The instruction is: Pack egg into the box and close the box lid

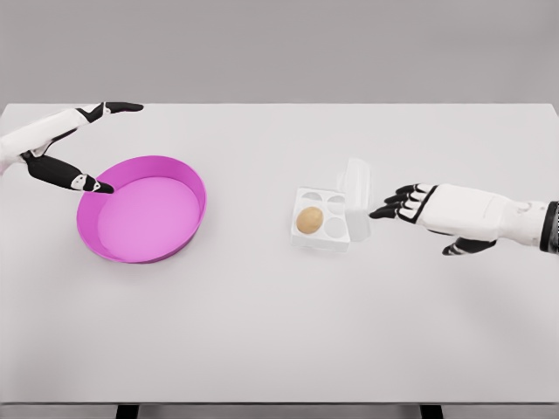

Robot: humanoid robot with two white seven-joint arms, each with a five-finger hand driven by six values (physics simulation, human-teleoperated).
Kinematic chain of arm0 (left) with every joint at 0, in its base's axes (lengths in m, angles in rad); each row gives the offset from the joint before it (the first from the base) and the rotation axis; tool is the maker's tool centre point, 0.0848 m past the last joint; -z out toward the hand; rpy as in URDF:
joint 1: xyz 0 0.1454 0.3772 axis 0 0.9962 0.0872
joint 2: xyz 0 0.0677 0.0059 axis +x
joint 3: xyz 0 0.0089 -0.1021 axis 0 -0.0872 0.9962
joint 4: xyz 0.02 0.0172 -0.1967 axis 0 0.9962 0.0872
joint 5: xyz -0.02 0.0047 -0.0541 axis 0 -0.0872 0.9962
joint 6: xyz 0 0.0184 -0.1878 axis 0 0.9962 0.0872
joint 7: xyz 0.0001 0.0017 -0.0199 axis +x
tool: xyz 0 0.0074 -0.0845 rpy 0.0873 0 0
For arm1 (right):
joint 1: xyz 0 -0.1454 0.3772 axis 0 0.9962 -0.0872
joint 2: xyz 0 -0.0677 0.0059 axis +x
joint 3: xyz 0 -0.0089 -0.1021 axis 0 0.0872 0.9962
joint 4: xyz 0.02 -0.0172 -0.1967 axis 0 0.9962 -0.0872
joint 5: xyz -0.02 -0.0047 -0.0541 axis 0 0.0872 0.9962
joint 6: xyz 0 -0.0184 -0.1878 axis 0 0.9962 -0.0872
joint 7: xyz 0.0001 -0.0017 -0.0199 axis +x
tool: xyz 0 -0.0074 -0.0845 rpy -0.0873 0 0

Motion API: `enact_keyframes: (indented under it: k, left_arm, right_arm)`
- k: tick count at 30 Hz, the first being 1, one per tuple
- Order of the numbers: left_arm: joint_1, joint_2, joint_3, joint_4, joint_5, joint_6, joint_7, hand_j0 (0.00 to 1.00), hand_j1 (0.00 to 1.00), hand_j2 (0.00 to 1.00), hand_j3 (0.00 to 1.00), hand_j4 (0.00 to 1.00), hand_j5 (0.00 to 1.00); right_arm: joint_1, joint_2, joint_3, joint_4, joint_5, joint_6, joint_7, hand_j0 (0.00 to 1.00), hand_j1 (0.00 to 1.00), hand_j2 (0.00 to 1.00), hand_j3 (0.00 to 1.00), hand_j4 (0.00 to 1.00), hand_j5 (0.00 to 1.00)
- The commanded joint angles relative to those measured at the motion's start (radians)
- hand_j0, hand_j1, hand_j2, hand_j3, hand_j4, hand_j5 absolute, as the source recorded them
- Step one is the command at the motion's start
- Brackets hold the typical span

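Brown egg (309,220) sits in open box (330,218), centre frame — right robot hand (417,205) beside lid, fingers spread, empty; left robot hand (65,148) upper left, spread wide — holding nothing.

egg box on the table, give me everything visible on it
The egg box is a small white, plastic-looking carton with four round cups. One brown egg sits in the near-left cup; the other three look empty. Its translucent lid is open, standing up along the right side. It rests flat on the white table, right of the pink bowl. The right hand reaches toward the lid, fingertips close; contact is unclear.
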Motion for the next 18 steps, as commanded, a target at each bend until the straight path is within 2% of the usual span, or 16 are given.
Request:
enact_keyframes:
  k: [1,5,9,11,12,13,14,18]
  left_arm:
    - [0.0,0.001,0.0,0.0,0.008,0.003,0.0,1.0,1.0,1.0,1.0,1.0,1.0]
    - [0.0,0.001,0.0,0.0,0.008,0.003,0.0,1.0,1.0,1.0,1.0,1.0,1.0]
    - [0.0,0.001,0.002,0.0,0.008,0.003,0.0,1.0,1.0,1.0,1.0,1.0,1.0]
    - [0.0,0.001,0.002,0.001,0.01,0.003,0.0,1.0,1.0,1.0,1.0,1.0,1.0]
    - [0.0,0.001,0.011,0.007,0.01,0.003,0.0,1.0,1.0,1.0,1.0,1.0,1.0]
    - [0.0,0.001,0.014,0.01,0.013,0.003,0.0,1.0,1.0,1.0,1.0,1.0,1.0]
    - [0.002,0.001,0.014,0.01,0.007,0.003,0.0,1.0,1.0,1.0,1.0,1.0,1.0]
    - [0.002,0.0,0.014,0.015,0.002,0.003,0.0,1.0,1.0,1.0,1.0,1.0,1.0]
  right_arm:
    - [0.0,0.022,0.009,-0.022,-0.004,0.001,0.0,1.0,1.0,1.0,1.0,1.0,1.0]
    - [-0.052,0.044,0.09,-0.026,-0.003,0.001,0.0,1.0,1.0,1.0,1.0,1.0,1.0]
    - [-0.054,0.064,0.082,-0.024,-0.003,0.001,0.0,1.0,1.0,1.0,1.0,1.0,1.0]
    - [-0.052,0.061,0.047,-0.013,-0.018,0.001,0.0,1.0,1.0,1.0,1.0,1.0,1.0]
    - [-0.046,0.052,-0.005,-0.003,-0.044,0.001,0.0,1.0,1.0,1.0,1.0,1.0,1.0]
    - [-0.017,0.036,-0.099,0.059,-0.07,0.001,0.0,1.0,1.0,1.0,1.0,1.0,1.0]
    - [0.005,0.033,-0.125,0.115,-0.099,0.001,0.0,1.0,1.0,1.0,1.0,1.0,1.0]
    - [0.008,0.018,-0.126,0.128,-0.145,0.001,0.0,1.0,1.0,1.0,1.0,1.0,1.0]
